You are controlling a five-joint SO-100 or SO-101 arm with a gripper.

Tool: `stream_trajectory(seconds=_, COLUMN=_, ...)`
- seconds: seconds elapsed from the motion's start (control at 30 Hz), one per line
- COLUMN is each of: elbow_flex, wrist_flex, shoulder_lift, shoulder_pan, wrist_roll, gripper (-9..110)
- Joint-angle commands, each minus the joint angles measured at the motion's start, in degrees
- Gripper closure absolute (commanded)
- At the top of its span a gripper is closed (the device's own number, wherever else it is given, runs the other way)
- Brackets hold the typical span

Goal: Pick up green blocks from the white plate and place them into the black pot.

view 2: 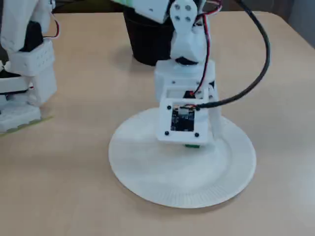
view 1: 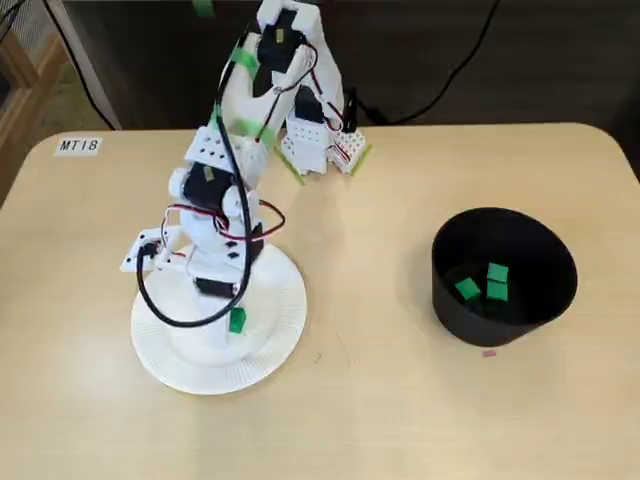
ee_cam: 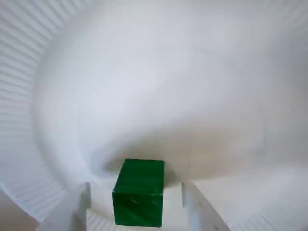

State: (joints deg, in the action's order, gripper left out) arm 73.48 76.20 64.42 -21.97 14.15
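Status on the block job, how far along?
Done: three blocks lie in the pot. In hand: the open gripper straddles one block on the plate, with gaps on either side, so it is not gripped yet. Left: grasp it and carry it to the pot. No other block shows on the plate, though the arm hides part of it.

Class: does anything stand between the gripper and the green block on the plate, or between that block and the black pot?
Nothing visible does. In the wrist view the green block lies on the white plate between the open jaws. In a fixed view no object lies between plate and black pot.
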Motion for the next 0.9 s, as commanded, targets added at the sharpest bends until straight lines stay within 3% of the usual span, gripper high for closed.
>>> stream_trajectory(seconds=0.0, elbow_flex=-6.50, wrist_flex=1.58, shoulder_lift=-2.20, shoulder_pan=-0.70, wrist_roll=-0.44, gripper=80)
stream_trajectory(seconds=0.13, elbow_flex=-11.34, wrist_flex=2.55, shoulder_lift=-6.94, shoulder_pan=-1.67, wrist_roll=-2.11, gripper=102)
stream_trajectory(seconds=0.47, elbow_flex=-11.34, wrist_flex=-0.97, shoulder_lift=1.93, shoulder_pan=-0.18, wrist_roll=3.52, gripper=104)
stream_trajectory(seconds=0.67, elbow_flex=19.60, wrist_flex=-35.24, shoulder_lift=35.16, shoulder_pan=4.92, wrist_roll=-0.79, gripper=104)
stream_trajectory(seconds=0.87, elbow_flex=34.01, wrist_flex=-51.42, shoulder_lift=55.11, shoulder_pan=16.26, wrist_roll=-3.52, gripper=104)
